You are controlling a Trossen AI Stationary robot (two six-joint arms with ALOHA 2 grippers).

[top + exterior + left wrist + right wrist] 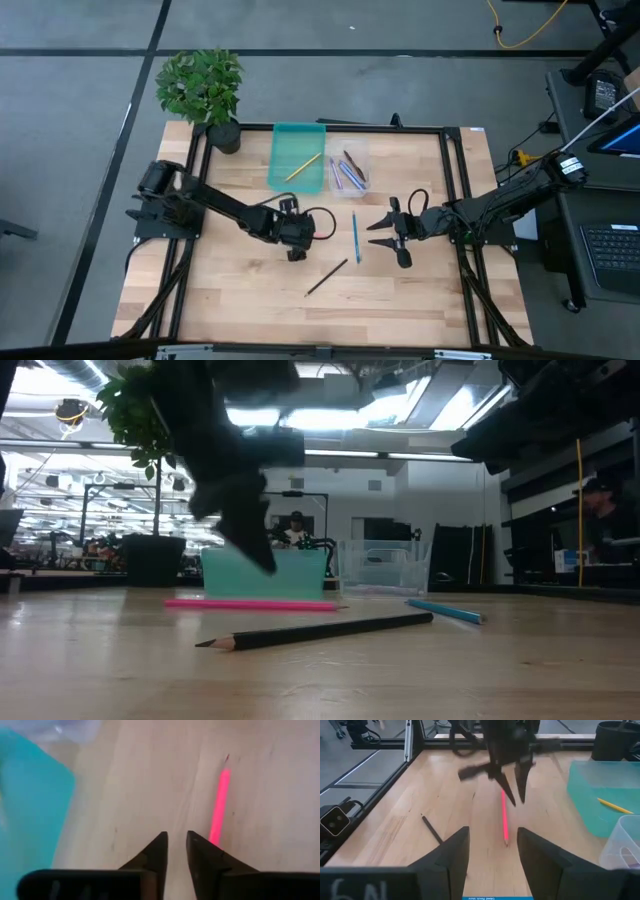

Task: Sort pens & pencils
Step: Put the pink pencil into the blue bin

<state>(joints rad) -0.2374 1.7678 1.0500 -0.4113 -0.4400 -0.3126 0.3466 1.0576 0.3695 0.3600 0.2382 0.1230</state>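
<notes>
1. Pencils are spread out on the wooden table [240,300]: a pink pencil [504,817] near the left gripper [295,255], a black pencil [327,277] closer to the front edge, and a blue pencil [355,237] between the two grippers.
2. One yellow pencil [302,166] is seen lying in the teal tray [283,140], and a few more sticks in the clear tray [364,155] beside it.
3. Left gripper fingers [152,857] are held a little apart over the pink pencil, and nothing is held between them.
4. Right gripper [389,238] fingers are partly open and empty, near the blue pencil.
5. These sticks are judged to be light, stiff and smooth, so they may roll or slip.
6. Each one is best pinched across its middle, so it stays level when lifted.
</notes>
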